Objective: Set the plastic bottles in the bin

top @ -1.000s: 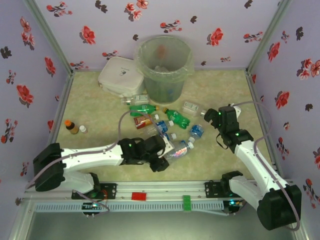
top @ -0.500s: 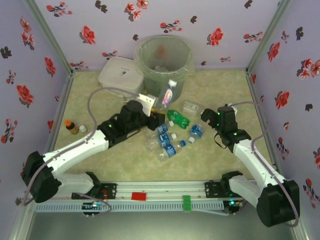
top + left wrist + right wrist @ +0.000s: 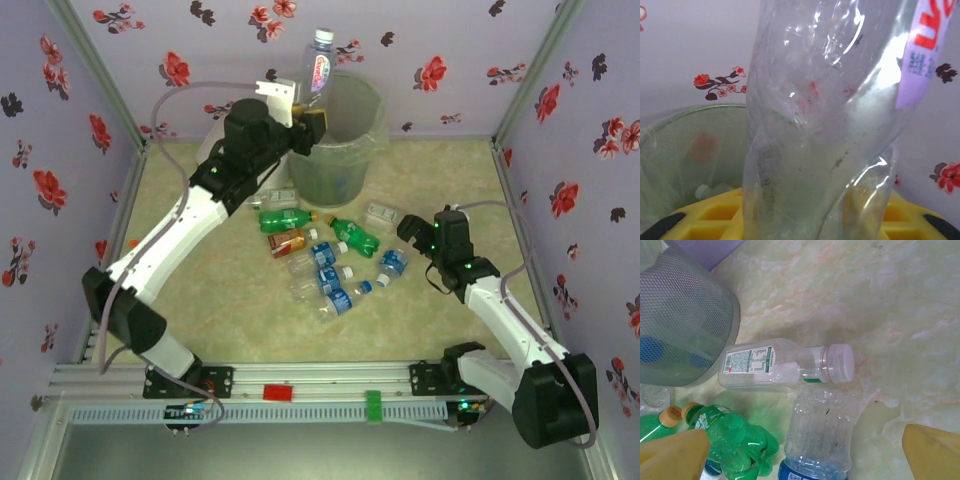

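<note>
left claw (image 3: 308, 113) clamped on the base of a clear bottle (image 3: 318, 68), yellow pads (image 3: 715, 220) either side; bottle upright, long axis near vertical with a slight lean right, cap on top, held above the left rim of the bin (image 3: 372, 110); body clear and crumpled, pale purple label with red lettering near the neck; loose bottles (image 3: 325, 262) lie on their sides on the table (image 3: 450, 180) in front of the bin, between the arms: green, orange-red, blue-labelled; right claw (image 3: 408, 232) low at the right edge of that cluster, jaws wide, holding nothing; ahead of it a white-labelled bottle (image 3: 775, 367) lies on its side beside the bin wall
</note>
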`<state>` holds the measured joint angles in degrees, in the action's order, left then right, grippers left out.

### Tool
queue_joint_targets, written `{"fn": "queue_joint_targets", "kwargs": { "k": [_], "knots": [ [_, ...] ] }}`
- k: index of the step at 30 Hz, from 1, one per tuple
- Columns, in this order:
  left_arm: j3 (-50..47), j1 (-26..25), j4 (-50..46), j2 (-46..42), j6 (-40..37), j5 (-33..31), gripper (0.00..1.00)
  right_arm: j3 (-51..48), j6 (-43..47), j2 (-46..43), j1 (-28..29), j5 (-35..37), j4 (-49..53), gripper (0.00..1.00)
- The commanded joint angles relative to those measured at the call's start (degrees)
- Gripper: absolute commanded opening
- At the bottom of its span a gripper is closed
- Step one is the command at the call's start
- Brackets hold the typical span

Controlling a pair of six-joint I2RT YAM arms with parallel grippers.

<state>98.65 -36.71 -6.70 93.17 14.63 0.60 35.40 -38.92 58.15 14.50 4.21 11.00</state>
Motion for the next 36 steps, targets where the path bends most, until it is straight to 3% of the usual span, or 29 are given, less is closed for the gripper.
{"fn": "queue_joint_targets", "kwargs": {
  "k": [1, 12, 20, 23, 26, 28, 36],
  "knots": [
    [9.06, 1.48, -6.61, 6.24, -3.09, 1.14, 0.25, 1.45, 1.64, -0.99, -0.25, -0.25, 2.43, 1.00],
    [47.81, 4.09, -34.12, 33.31, -6.34, -0.94, 0.25, -0.01, 2.45, -3.92, -0.22, 0.31, 2.13, 1.00],
    [49.88, 4.62, -36.28, 37.58, -6.02, -2.84, 0.27, 0.02, 1.41, -4.11, -0.22, 0.43, 2.23, 1.00],
    [49.88, 4.80, -36.28, 37.70, -5.75, -2.82, 0.39, 0.04, 1.43, -4.11, -0.21, 0.28, 1.96, 1.00],
    [49.88, 4.80, -36.11, 37.22, -5.25, -2.78, 0.67, 0.26, 1.62, -4.08, -0.18, 0.27, 1.83, 1.00],
    [49.80, 4.72, -35.78, 36.47, -4.99, -2.70, 0.80, 0.76, 1.76, -3.89, -0.21, 0.36, 2.07, 1.00],
    [43.92, 4.62, -30.31, 29.25, -5.13, -2.45, 0.91, 1.44, 1.54, -3.94, -0.26, 0.20, 2.56, 1.00]
  ]
}}
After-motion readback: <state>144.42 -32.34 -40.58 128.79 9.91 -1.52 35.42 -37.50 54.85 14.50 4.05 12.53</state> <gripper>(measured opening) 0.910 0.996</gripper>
